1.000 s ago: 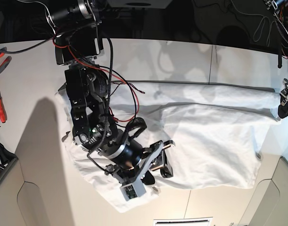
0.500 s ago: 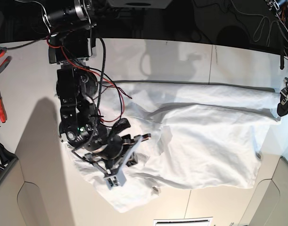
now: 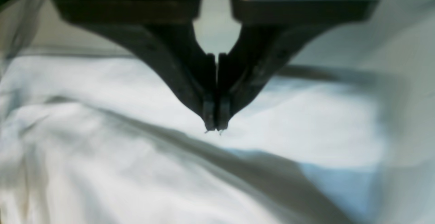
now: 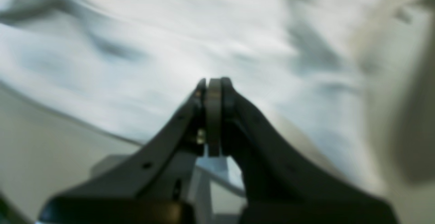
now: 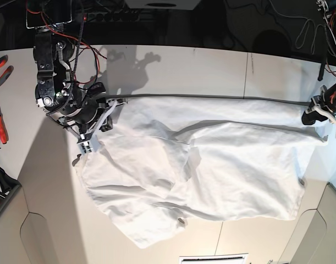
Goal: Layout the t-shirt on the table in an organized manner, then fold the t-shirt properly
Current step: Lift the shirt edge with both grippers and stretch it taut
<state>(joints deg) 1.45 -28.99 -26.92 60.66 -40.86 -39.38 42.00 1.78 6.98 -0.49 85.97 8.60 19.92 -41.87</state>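
Both end effectors have their fingers pressed together. From its wrist view the left end effector (image 3: pixel 214 127) shows dark fingers meeting at the tips above the white t-shirt (image 5: pixel 211 165), with no cloth visibly pinched between them; in the base view it hangs at the shirt's far right edge, and whether it touches the fabric there I cannot tell. Seen from its own wrist view, the right end effector (image 4: pixel 213 84) has its fingers closed on each other in front of blurred white fabric; any fold caught between them cannot be made out. In the base view it sits at the shirt's upper left corner.

Underneath, the matte white desk (image 5: pixel 41 181) spreads wide, with a thin dark seam (image 5: pixel 245 74) running across it near the top right. Beyond its far edge the room is dark, with cables hanging.

Spread wrinkled across the middle of the desk, the t-shirt has a loose fold lying over its left half and a long straight edge along its top. Red-handled pliers (image 5: pixel 0 69) lie at the desk's left edge, well apart from the shirt.
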